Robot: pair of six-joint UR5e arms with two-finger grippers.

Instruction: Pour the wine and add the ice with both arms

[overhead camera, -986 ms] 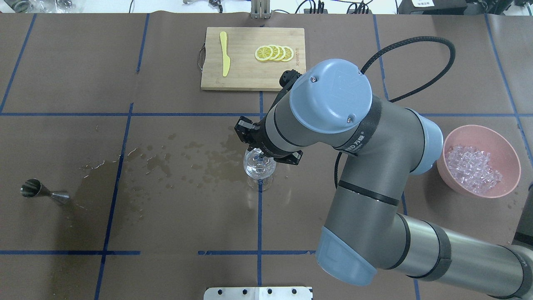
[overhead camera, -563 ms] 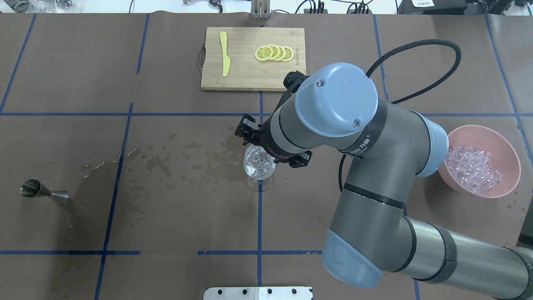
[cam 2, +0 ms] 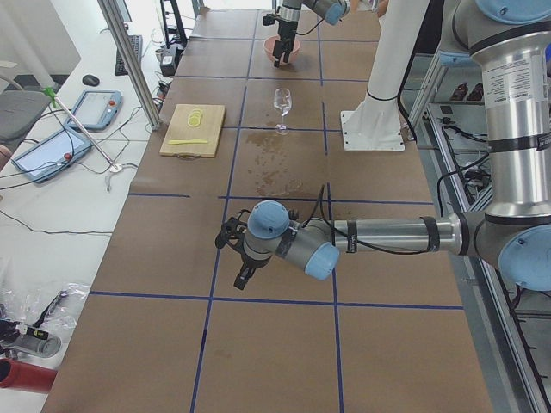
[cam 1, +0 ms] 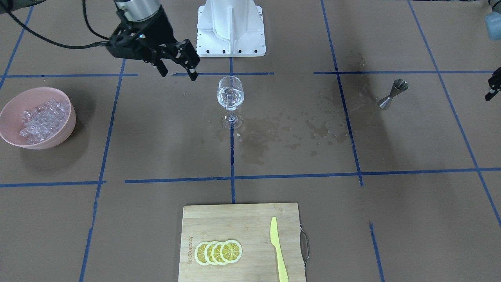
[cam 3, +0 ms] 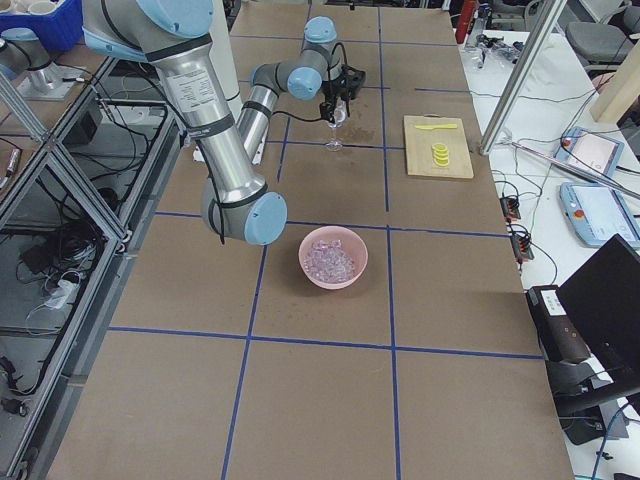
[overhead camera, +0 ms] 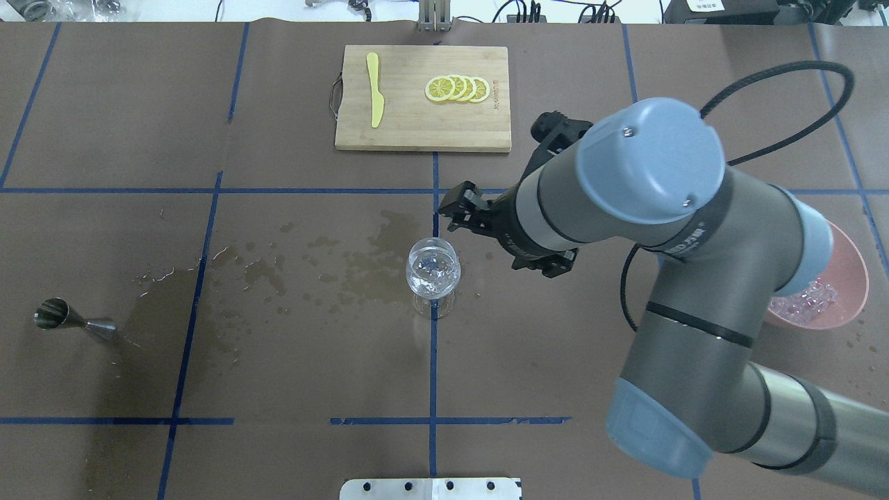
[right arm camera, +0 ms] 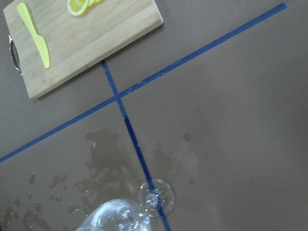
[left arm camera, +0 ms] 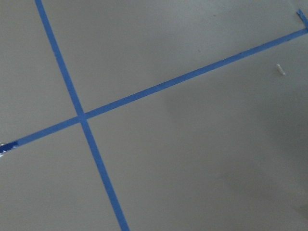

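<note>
A stemmed wine glass (cam 1: 230,96) stands at the table's middle, also in the overhead view (overhead camera: 433,274) and at the right wrist view's bottom edge (right arm camera: 126,217). It holds ice cubes and a little clear liquid, barely visible. My right gripper (cam 1: 178,74) is open and empty, raised beside the glass on the bowl side, apart from it. A heap of ice (cam 1: 39,117) lies in a pink bowl (cam 1: 11,102). My left gripper (cam 1: 492,88) shows in full in the left view, far from the glass. It is open.
A steel jigger (overhead camera: 73,321) stands upright at the left. A bamboo board (overhead camera: 417,121) with lemon slices (overhead camera: 458,89) and a yellow knife (overhead camera: 375,89) is at the far edge. Wet stains (overhead camera: 333,267) darken the brown paper. My right arm (overhead camera: 653,173) covers part of the bowl (overhead camera: 851,278).
My right gripper was over the glass. It has moved off to the right, toward the bowl side. The glass, jigger and board have not moved.
</note>
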